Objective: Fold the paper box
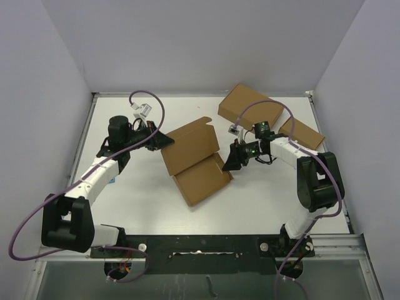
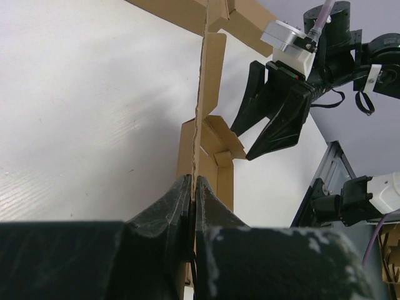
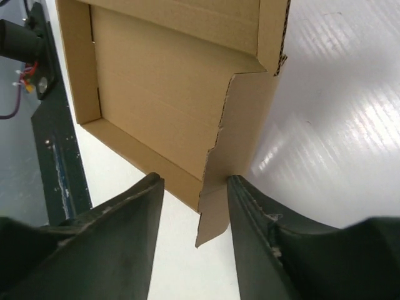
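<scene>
Grip at left: the left gripper (image 1: pixel 161 141) is at the left edge of the paper box (image 1: pixel 199 172), clenched on the thin cardboard of the raised lid (image 1: pixel 187 147). Its wrist view shows both fingers pressed flat against the sheet.

Box: it lies open in the middle of the table (image 1: pixel 144 206). The shallow base (image 1: pixel 203 181) rests flat on the side nearer the arms, and the lid tilts up behind it.

Flap: a side flap (image 3: pixel 215 206) juts from the right-hand corner of the base. It is ragged along one edge and not yet turned in.

Grip at right: the right gripper (image 1: pixel 231 160) is just off the right side of the paper box, released. Its fingers stand apart with the flap between them, and neither seems to press on it.

Spare boxes: a large box (image 1: pixel 250 107) and a narrow box (image 1: pixel 302 133) lie behind and to the right of the paper box, apart from it.

Step in hand: this looks like the early shaping stage. The left side steadies the lid while the right side lines up on the side flap.

Next move: the right gripper probably needs to pinch or nudge that flap and swing it inward over the base. The left grip should hold the box in place so it does not slide. The flap is thin and could buckle if pushed off-square.
</scene>
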Controlling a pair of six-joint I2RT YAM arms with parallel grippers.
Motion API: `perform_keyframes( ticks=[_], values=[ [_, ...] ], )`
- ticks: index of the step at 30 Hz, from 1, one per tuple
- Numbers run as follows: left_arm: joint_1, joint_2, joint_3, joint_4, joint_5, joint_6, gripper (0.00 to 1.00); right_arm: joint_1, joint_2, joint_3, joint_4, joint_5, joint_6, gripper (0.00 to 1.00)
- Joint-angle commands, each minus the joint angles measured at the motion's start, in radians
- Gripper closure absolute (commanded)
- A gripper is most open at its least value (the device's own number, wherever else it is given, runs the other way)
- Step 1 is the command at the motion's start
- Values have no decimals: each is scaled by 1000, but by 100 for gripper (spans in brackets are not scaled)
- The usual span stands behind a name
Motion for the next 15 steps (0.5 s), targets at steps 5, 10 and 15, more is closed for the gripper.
perform_keyframes(
  ticks=[5,10,15],
  values=[
    [-3,14,21,48,23,20,100,-56,44,22,87,-229,126,50],
    [-3,18,21,50,28,18,100,-91,68,-5,174,-307,235,48],
    [-3,19,20,53,31,17,100,-132,118,-33,295,-342,370,51]
  ],
)
